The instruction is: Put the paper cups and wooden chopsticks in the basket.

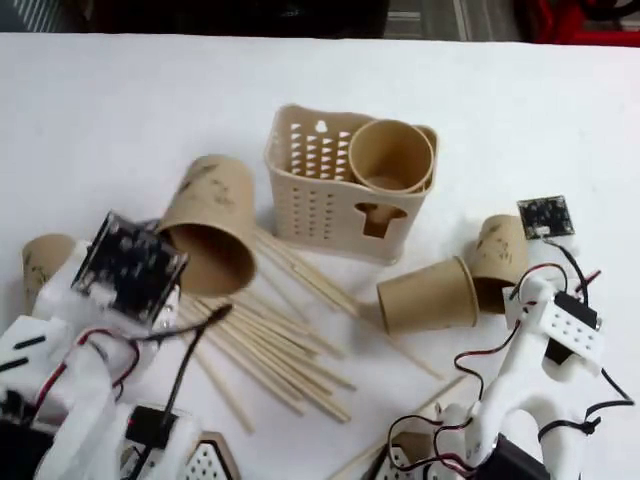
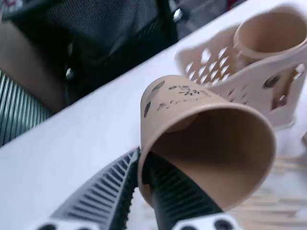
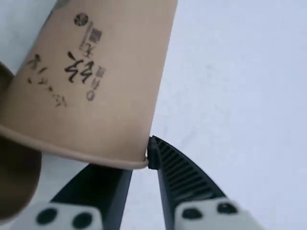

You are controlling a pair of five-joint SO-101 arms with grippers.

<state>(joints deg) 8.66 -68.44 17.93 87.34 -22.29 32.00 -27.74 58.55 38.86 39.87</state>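
Note:
My left gripper [image 2: 140, 160] is shut on the rim of a paper cup [image 2: 206, 129], one finger inside and one outside. It holds this cup [image 1: 210, 222] tilted above the table, left of the cream basket [image 1: 315, 195]. A cup [image 1: 390, 155] stands in the basket's right end. My right gripper [image 3: 143, 152] is shut on the rim of a lying printed cup [image 3: 96, 72], which is beside the right arm [image 1: 552, 325] as the cup [image 1: 498, 255]. Another cup [image 1: 430, 293] lies on its side next to it. Wooden chopsticks [image 1: 275, 345] lie scattered in front of the basket.
One more paper cup [image 1: 43, 262] lies at the far left, behind the left arm [image 1: 125, 265]. A small black board [image 1: 546, 215] sits right of the basket. The white table [image 1: 120, 110] stretches bare behind and to the left of the basket.

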